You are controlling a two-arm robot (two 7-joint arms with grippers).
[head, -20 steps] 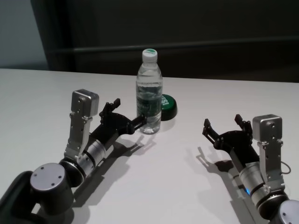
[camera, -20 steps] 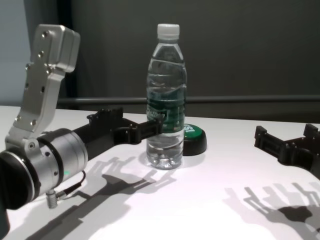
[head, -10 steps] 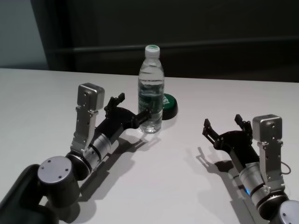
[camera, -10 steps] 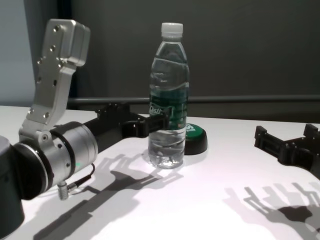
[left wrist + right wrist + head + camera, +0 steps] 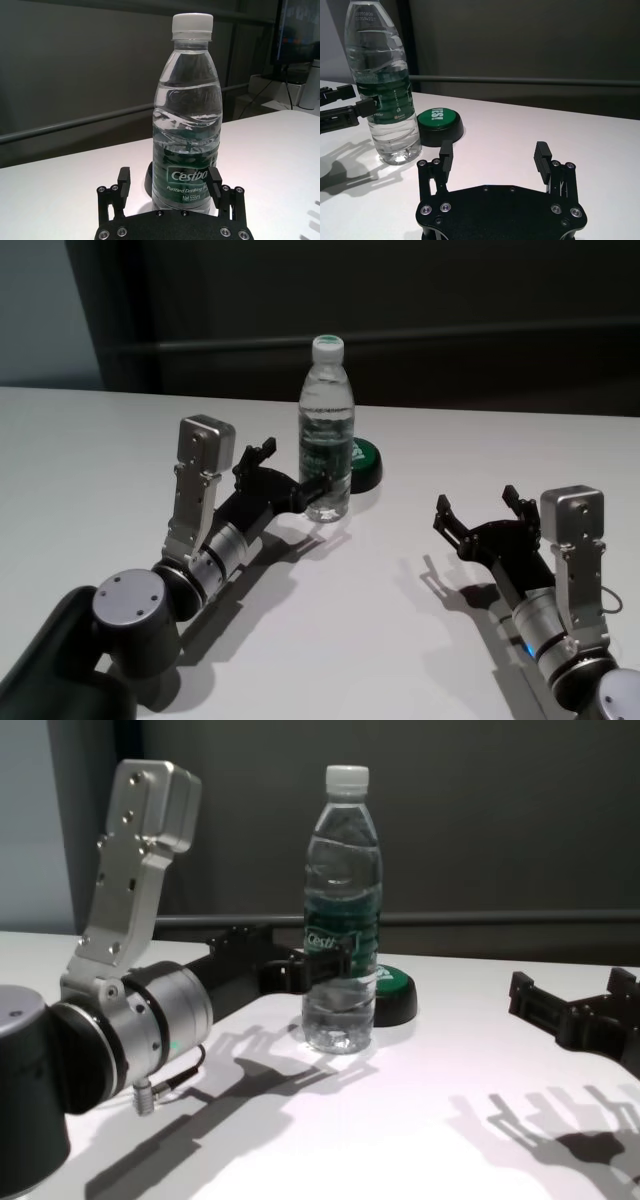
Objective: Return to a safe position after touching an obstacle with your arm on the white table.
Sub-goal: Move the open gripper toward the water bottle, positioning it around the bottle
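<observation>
Head view: left gripper [image 5: 293, 468] pushed bottle [image 5: 326, 430] farther across table [image 5: 380, 580].

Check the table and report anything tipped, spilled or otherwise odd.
Nothing is spilled or tipped: the water bottle stands upright and capped. One oddity: the open left gripper is pressed up at its label band. The right gripper sits open, apart.

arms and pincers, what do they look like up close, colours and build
Both arms match: dark rounded upper links, a brushed silver wrist cylinder and a tall silver bracket dotted with screw holes. The left pincer and right pincer are matte black, each a flat palm plate with silver screws and two short blocky fingers. A thin cable hangs under the left wrist.
</observation>
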